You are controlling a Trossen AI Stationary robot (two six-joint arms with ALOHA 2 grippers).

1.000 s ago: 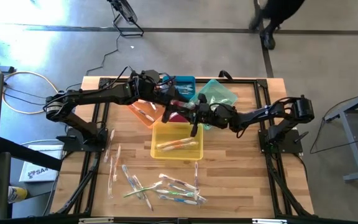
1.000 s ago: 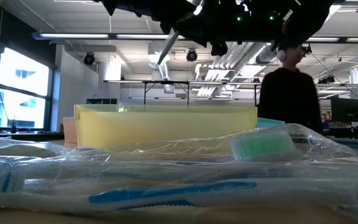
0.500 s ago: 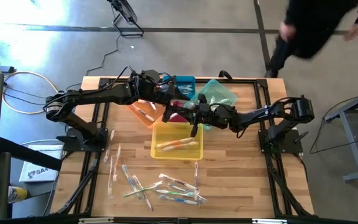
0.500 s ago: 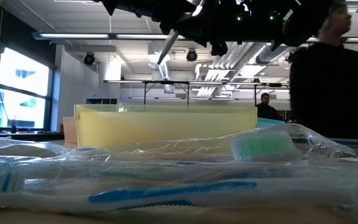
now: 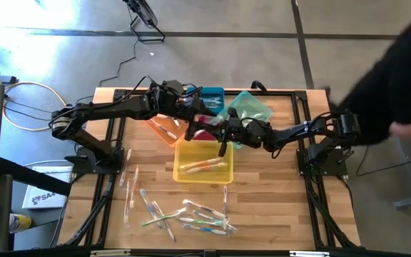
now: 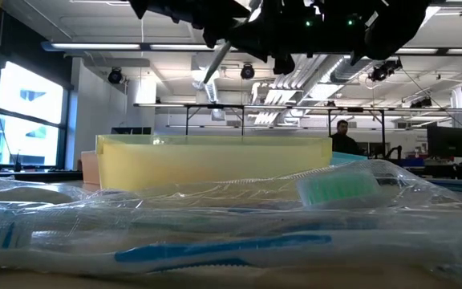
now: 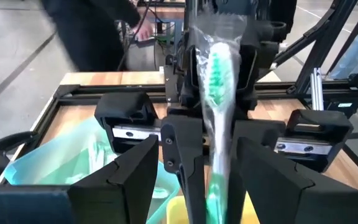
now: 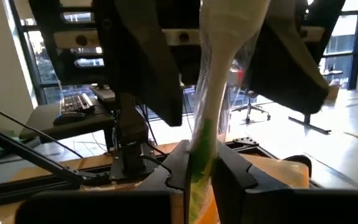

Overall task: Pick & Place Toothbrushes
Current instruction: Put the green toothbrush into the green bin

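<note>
An orange bin (image 5: 164,129) on the left holds a couple of wrapped toothbrushes. Just right of it the left gripper (image 5: 204,121) hangs above the cluster of bins, its fingers (image 7: 129,177) spread wide and gripping nothing. Between them stands a green-bristled toothbrush (image 7: 216,99) in a clear wrapper, pinched by the right gripper (image 5: 223,135) — its fingers narrow, closed on the handle — above the far edge of the yellow bin (image 5: 182,171). That bin holds about two toothbrushes (image 5: 204,166) lying across its floor. Farther back sit a blue bin (image 5: 211,94) and, to the right, a green bin (image 5: 252,106); a dark red one shows under the arms, its contents hidden. A loose pile of wrapped toothbrushes (image 5: 191,214) lies on the near table (image 5: 277,207). A person in dark clothing (image 5: 398,78) is at the right edge.
</note>
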